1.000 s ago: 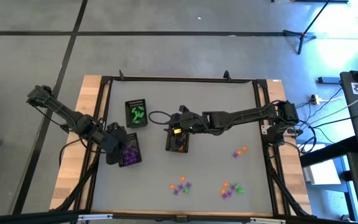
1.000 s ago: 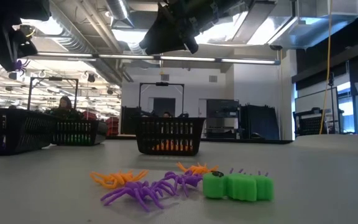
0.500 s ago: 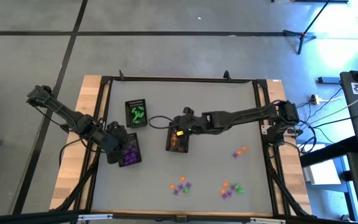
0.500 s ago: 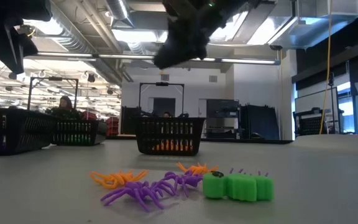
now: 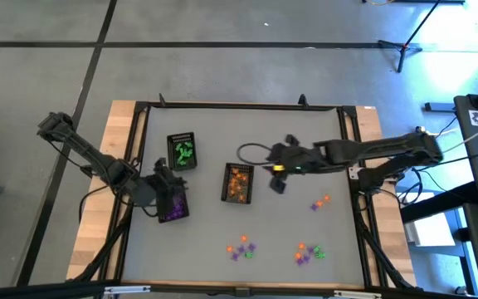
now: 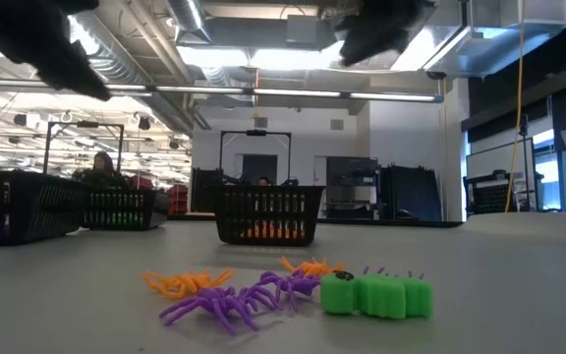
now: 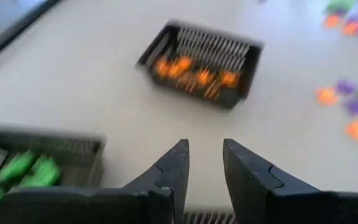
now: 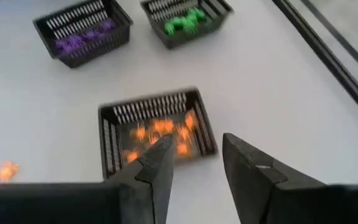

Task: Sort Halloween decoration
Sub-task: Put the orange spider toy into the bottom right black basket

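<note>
The Halloween decorations are tiny orange, purple and green trinkets. Loose clusters lie near the table's near edge (image 5: 241, 247) (image 5: 309, 252), with a few more to the right (image 5: 319, 202). In the low view, orange (image 6: 180, 283), purple (image 6: 224, 305) and green (image 6: 376, 295) trinkets lie close to the camera. Others fill three black trays: green (image 5: 182, 152), purple (image 5: 173, 208) and orange (image 5: 237, 183). My left gripper (image 5: 166, 184) (image 7: 205, 168) hangs open above the purple tray. My right gripper (image 5: 276, 176) (image 8: 194, 155) is open, just right of the orange tray (image 8: 154, 134), and empty.
A black frame (image 5: 351, 149) borders the grey table top. Bare table lies between the trays and the loose clusters, and along the far side. Beyond the table, the low view shows a room with shelving and a seated person (image 6: 101, 165).
My right gripper has drawn back from above the orange tray toward the table's right edge, and now stands clear of it. My left gripper has shifted a little toward the table's right over the purple tray. The trays and the loose trinkets have stayed put.
</note>
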Motion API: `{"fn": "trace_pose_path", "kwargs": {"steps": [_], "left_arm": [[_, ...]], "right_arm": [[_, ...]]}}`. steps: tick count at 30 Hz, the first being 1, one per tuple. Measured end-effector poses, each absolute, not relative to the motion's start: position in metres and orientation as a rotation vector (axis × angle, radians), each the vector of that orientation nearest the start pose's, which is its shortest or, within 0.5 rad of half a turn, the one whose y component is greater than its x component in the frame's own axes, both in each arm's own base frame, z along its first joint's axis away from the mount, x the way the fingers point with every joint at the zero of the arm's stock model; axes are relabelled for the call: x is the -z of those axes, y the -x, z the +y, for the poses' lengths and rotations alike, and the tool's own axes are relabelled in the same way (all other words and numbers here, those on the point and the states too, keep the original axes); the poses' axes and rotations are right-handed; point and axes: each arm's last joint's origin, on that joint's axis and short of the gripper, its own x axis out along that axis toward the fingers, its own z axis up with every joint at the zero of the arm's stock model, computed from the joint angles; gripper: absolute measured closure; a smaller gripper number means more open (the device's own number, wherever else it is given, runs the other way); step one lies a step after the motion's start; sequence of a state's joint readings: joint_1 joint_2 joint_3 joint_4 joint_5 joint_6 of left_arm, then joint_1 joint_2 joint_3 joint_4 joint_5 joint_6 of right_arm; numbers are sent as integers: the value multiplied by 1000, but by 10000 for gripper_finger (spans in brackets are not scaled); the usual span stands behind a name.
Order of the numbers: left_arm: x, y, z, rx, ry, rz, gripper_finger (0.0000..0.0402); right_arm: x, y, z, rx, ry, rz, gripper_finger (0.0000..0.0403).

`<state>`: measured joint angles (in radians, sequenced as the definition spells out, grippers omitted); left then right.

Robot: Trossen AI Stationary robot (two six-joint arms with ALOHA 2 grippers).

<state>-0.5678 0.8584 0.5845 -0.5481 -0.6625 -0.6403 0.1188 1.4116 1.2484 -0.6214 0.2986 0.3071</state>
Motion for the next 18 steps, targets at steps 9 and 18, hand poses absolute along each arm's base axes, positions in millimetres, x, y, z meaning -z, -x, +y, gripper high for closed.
{"fn": "trace_pose_path", "kwargs": {"steps": [9,18], "left_arm": [[-229,-162,-85,-118,112,170,311],[-241,-157,-82,-103,120,-146,311]], "right_arm": [[-265,-207,24,482,-380,939,265],[-186,-165,27,519,-719,1290,265]]}}
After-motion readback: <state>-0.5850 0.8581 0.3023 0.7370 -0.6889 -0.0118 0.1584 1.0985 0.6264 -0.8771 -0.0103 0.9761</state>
